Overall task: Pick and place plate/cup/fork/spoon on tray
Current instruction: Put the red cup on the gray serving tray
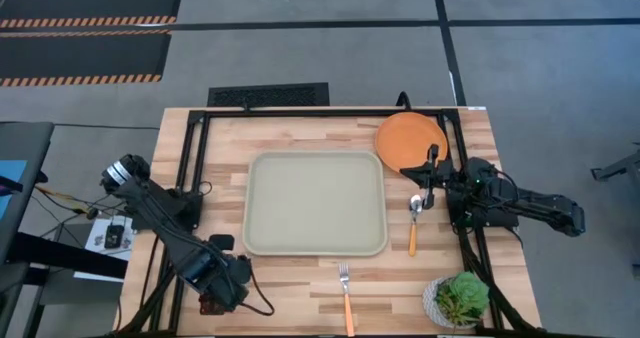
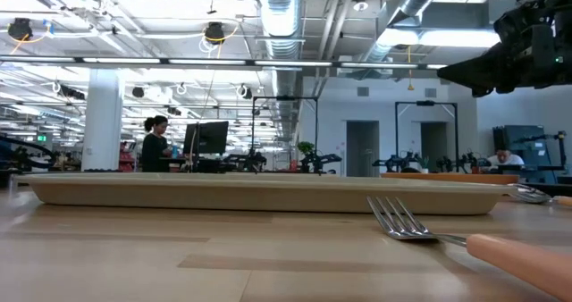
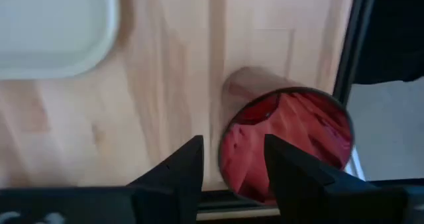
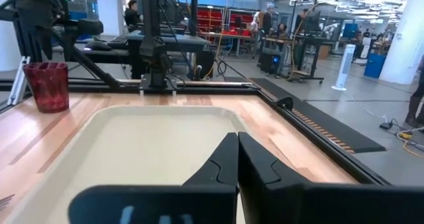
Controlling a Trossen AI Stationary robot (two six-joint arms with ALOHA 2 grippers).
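The dark-red cup [image 3: 291, 138] stands upright on its base at the table's near left edge and also shows in the right wrist view [image 4: 46, 85]. My left gripper [image 3: 232, 148] is open above it, pointing down; one finger is outside the cup's rim and one over its inside. The tray [image 1: 315, 203] lies at mid-table. The orange plate [image 1: 408, 140] lies flat at the far right. The spoon [image 1: 414, 223] lies right of the tray, and the fork [image 1: 346, 296] lies near the front edge. My right gripper [image 1: 430, 173] is shut and empty, hovering between plate and spoon.
A white pot with a green plant [image 1: 458, 298] stands at the near right corner. A black frame [image 1: 195, 148] runs along the table's left, far and right sides. Bare wood lies between the tray and the near edge.
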